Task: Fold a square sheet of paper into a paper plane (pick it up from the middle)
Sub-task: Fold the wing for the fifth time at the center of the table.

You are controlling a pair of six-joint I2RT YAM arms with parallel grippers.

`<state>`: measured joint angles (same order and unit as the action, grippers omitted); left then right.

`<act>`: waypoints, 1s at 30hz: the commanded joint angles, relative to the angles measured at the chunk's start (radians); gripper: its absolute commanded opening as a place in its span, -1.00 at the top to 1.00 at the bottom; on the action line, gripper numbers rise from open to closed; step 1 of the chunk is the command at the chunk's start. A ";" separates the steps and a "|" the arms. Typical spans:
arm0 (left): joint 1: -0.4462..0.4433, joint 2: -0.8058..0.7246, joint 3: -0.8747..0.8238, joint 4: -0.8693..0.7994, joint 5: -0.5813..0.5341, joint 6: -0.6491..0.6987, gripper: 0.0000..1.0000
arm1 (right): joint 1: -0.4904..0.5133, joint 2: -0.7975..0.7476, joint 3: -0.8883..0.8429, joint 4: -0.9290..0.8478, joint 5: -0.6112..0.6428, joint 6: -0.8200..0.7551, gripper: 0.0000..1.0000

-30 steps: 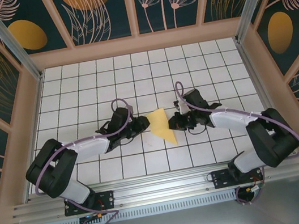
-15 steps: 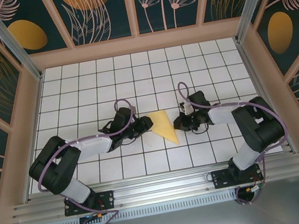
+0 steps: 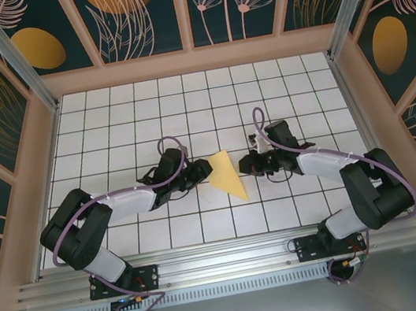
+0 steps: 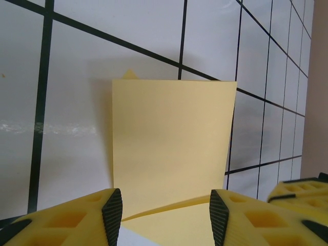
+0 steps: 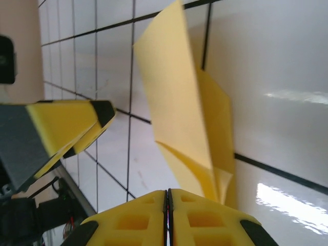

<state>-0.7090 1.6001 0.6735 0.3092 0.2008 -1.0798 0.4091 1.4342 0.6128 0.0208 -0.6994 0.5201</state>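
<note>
A white tabletop (image 3: 110,140) ruled into black-lined square tiles is sitting inside a wooden frame. Dark teal panels (image 3: 142,23) painted with pale flowers and orange ovals are standing around it. At the middle of the tabletop a folded yellow paper (image 3: 226,175) is lying, and everything else here is placed relative to it.

The left gripper (image 4: 165,218) is holding its jaws apart. Its black pads (image 4: 113,218) are standing either side of the paper's near edge without pinching it. A raised flap is facing the wrist camera, and a lower layer is running out between the fingers. Seen from above, this gripper is sitting just left of the paper, with its arm stretching away to the left.

The right gripper (image 5: 168,205) is holding its jaws pressed together with nothing between them, just right of the paper. The paper's lower corner is lying beside one finger, and whether the two are touching cannot be told.

The paper is forming a narrow wedge, broad at the far end and tapering to a point toward the arms' bases. Layers are overlapping along a long crease, and one flap is lifting off the tiles. Judging from this, the early folds are done and the sheet is already dart-like. Wings and a central ridge are not yet showing, so more creasing and pressing flat are likely remaining.
</note>
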 commanded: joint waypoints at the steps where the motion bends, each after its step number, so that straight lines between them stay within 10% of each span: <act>1: -0.005 0.006 0.021 -0.014 -0.007 -0.011 -0.03 | 0.028 0.040 0.013 0.013 -0.060 -0.027 0.75; 30: -0.045 0.170 0.051 0.195 0.137 -0.117 -0.13 | -0.071 0.290 -0.160 0.300 -0.094 0.060 0.77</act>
<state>-0.7418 1.7390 0.7017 0.4362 0.3077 -1.1595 0.3344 1.6768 0.4877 0.3393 -0.8463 0.5823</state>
